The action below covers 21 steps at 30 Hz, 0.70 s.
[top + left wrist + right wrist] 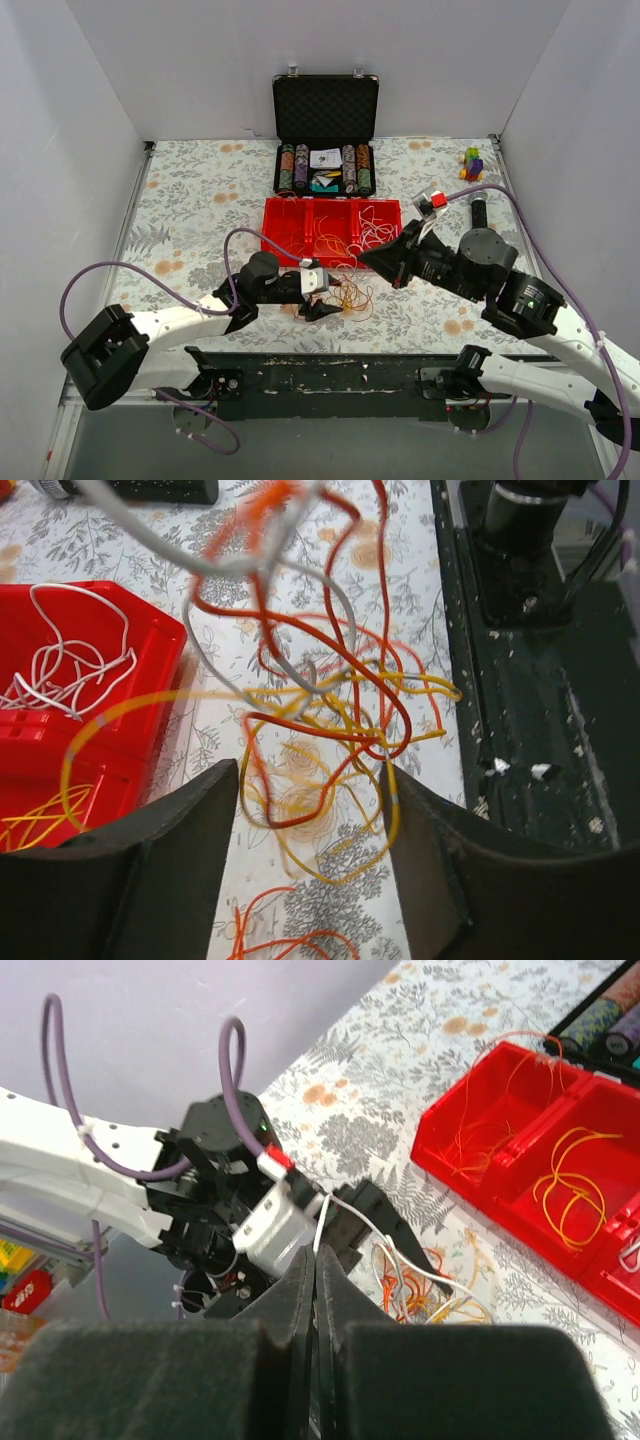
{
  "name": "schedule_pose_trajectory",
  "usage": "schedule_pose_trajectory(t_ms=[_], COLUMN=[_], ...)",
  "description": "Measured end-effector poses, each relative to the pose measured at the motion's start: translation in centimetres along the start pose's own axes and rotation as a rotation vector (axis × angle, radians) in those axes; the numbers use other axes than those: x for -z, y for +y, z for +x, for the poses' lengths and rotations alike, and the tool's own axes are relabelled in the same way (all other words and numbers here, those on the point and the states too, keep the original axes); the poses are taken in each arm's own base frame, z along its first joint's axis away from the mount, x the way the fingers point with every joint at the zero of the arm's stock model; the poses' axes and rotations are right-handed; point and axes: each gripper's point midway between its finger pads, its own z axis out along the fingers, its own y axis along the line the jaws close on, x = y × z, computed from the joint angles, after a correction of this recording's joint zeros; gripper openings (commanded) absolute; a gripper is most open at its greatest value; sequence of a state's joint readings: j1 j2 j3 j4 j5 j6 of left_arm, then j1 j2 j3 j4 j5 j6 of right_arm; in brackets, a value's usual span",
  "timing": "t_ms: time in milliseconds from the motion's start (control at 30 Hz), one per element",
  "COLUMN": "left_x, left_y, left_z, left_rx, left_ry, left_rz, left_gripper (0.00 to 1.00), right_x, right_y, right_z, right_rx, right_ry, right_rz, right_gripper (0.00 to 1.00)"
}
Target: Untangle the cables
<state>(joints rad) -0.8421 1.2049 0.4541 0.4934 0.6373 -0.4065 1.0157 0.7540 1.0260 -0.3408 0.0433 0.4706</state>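
Orange, yellow and dark-red cables [335,715] hang in a loose tangle above the floral tablecloth [190,215]. They are just in front of the red compartment tray [285,240], between the two arms.

Left gripper [308,775]: low over the cloth, jaws apart. The near loops of the tangle lie in the gap between its fingers [160,870]; nothing is clamped.

Right gripper [315,1252]: fingers pressed together, pinching a white cable [205,568]. This strand runs from the tips down into the tangle and hangs clear of the cloth.

Tray compartments hold loose strands: white in one, yellow in another, orange in a third.

Open black case of poker chips [325,165] stands behind the tray. Small multicoloured toy [471,162] sits near the far right corner.
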Motion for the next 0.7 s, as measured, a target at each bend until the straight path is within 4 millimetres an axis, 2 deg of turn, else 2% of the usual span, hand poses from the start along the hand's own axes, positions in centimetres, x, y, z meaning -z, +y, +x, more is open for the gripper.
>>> schedule_pose_trajectory(t_ms=[67, 133, 167, 500, 567, 700], left_x=[0.1, 0.1, 0.2, 0.9, 1.4, 2.6], left_y=[-0.3, -0.6, -0.7, 0.1, 0.5, 1.2], left_z=[0.4, 0.7, 0.8, 0.8, 1.2, 2.5], left_rx=[-0.009, -0.025, -0.031, -0.089, -0.102, -0.161], left_ry=[0.012, 0.023, 0.028, 0.049, 0.076, 0.138], left_rz=[0.013, 0.027, 0.031, -0.017, -0.036, -0.081], left_gripper=[0.31, 0.04, 0.00, 0.00, 0.00, 0.00], right_x=[0.2, 0.5, 0.6, 0.9, 1.7, 4.7], right_y=[0.5, 1.0, 1.2, 1.5, 1.6, 2.8], right_z=[-0.9, -1.8, -2.2, -3.5, -4.7, -9.6], right_rx=[0.003, 0.005, 0.006, 0.032, 0.052, 0.098], right_ry=[-0.020, -0.043, -0.051, -0.063, -0.077, -0.176], right_rz=[-0.012, -0.024, -0.028, -0.018, 0.000, 0.022], right_gripper=[0.01, 0.01, 0.01, 0.01, 0.01, 0.01])
